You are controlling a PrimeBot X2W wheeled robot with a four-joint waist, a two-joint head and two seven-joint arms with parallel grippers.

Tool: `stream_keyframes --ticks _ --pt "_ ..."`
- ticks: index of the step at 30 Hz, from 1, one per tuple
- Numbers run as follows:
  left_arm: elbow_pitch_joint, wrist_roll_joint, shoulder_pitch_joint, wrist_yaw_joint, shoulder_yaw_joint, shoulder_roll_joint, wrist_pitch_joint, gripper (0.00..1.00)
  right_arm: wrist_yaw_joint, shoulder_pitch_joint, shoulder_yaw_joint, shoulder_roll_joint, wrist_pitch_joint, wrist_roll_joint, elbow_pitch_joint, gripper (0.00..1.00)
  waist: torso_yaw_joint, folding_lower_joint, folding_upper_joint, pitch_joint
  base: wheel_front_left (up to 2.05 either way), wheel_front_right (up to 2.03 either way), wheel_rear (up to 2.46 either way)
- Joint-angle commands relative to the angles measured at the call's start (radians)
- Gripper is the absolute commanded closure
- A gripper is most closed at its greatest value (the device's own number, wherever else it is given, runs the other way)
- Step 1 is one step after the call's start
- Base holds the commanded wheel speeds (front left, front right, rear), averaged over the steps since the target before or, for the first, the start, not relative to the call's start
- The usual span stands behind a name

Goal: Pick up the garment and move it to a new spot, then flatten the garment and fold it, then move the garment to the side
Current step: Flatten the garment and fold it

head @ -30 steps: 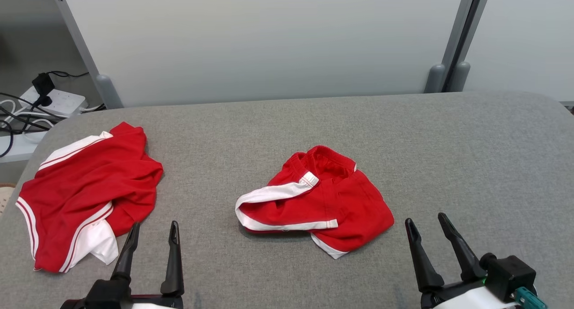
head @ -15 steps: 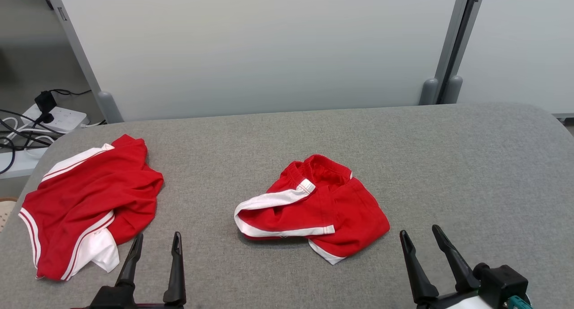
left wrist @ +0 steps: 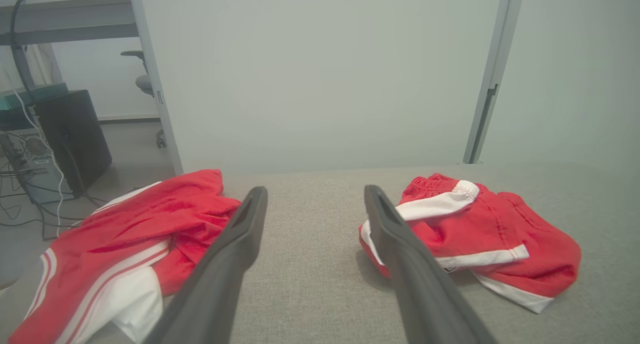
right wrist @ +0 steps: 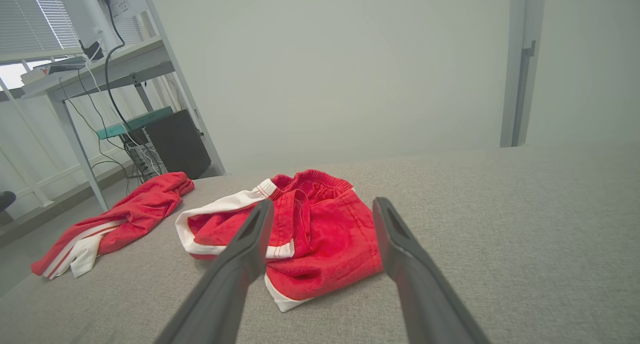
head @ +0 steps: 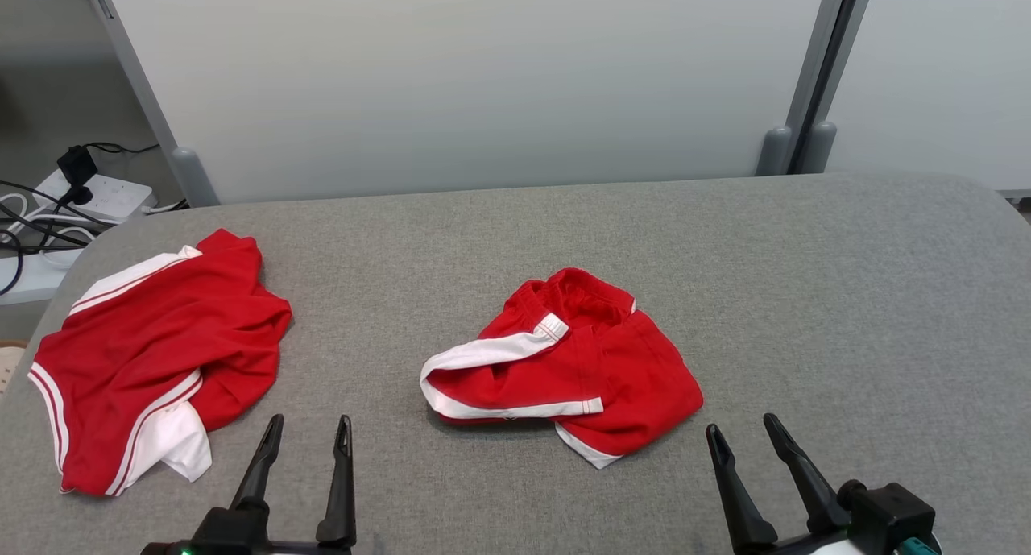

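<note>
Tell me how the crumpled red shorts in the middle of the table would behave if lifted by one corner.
Probably floppy: the red shorts lie in soft folds, so one pinch would likely leave the rest dangling. They look thin, so likely light. Pushed, they would probably bunch on the textured grey table rather than slide.

My garment (head: pixel 564 362), red shorts with white trim, lay crumpled ahead. Its waistband (head: pixel 584 285) gaped away from me

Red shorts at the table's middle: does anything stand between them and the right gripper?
Nothing visible does. Bare grey table lies between the open right gripper and the red shorts; the other red garment lies far left.
</note>
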Motion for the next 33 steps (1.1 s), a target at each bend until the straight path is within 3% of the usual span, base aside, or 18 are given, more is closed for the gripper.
stream_keyframes --ticks 1,21,27,33 --pt "-0.02 0.008 -0.069 -0.01 0.026 0.001 -0.01 0.0 0.007 -0.04 0.027 -0.011 -0.013 0.001 -0.021 0.0 -0.002 0.0 0.0 0.005 0.0 0.0 0.0" --pt "0.184 0.01 -0.357 -0.154 -0.103 0.001 -0.005 0.0 0.007 -0.083 0.048 -0.012 -0.013 0.028 -0.027 0.0 -0.068 0.0 0.0 0.079 0.0 0.0 0.0" --pt "0.262 0.02 -0.492 -0.197 -0.216 0.011 0.067 0.0 0.007 -0.102 0.05 -0.016 -0.013 0.032 -0.031 0.0 -0.095 0.0 0.0 0.12 0.0 0.0 0.0" --pt "0.327 0.011 -0.601 -0.207 -0.306 0.036 0.146 0.0 0.007 -0.121 0.056 -0.017 -0.013 0.036 -0.033 0.0 -0.118 0.0 0.0 0.156 0.0 0.0 0.0"
